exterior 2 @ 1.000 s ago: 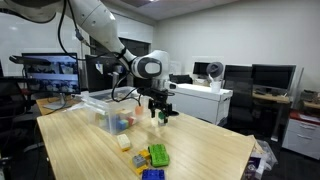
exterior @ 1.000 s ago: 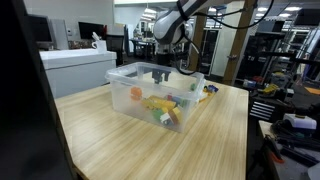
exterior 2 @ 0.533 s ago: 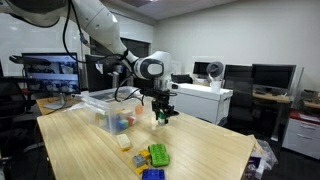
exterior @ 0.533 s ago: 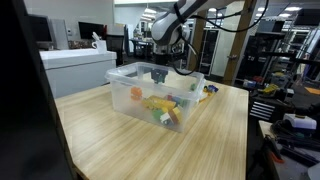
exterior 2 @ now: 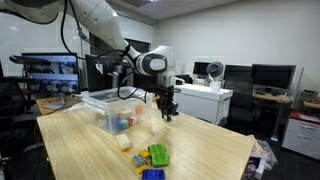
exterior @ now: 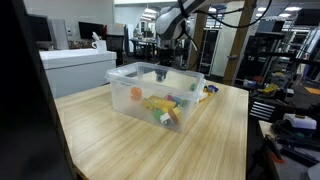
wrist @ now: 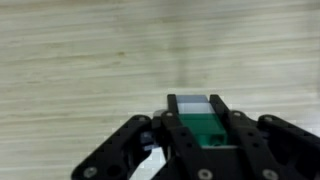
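Observation:
In the wrist view my gripper (wrist: pixel 197 112) is shut on a small block (wrist: pixel 195 122) that is green with a pale, whitish top end, and the black fingers (wrist: pixel 237 125) press its two sides. The block hangs above the light wooden table (wrist: pixel 90 60). In an exterior view the gripper (exterior 2: pixel 167 110) is just off the table, beside the clear plastic bin (exterior 2: pixel 112 110). In an exterior view the gripper (exterior: pixel 162 69) shows behind the bin (exterior: pixel 150 95), which holds several colourful toys.
A green block (exterior 2: pixel 158 154), a yellow piece (exterior 2: pixel 125 143) and a blue piece (exterior 2: pixel 152 174) lie on the table (exterior 2: pixel 205 150) near its front edge. Desks, monitors and shelves surround the table.
The jaws have gone from open to shut on the green block. The gripper has risen a little from the table with it.

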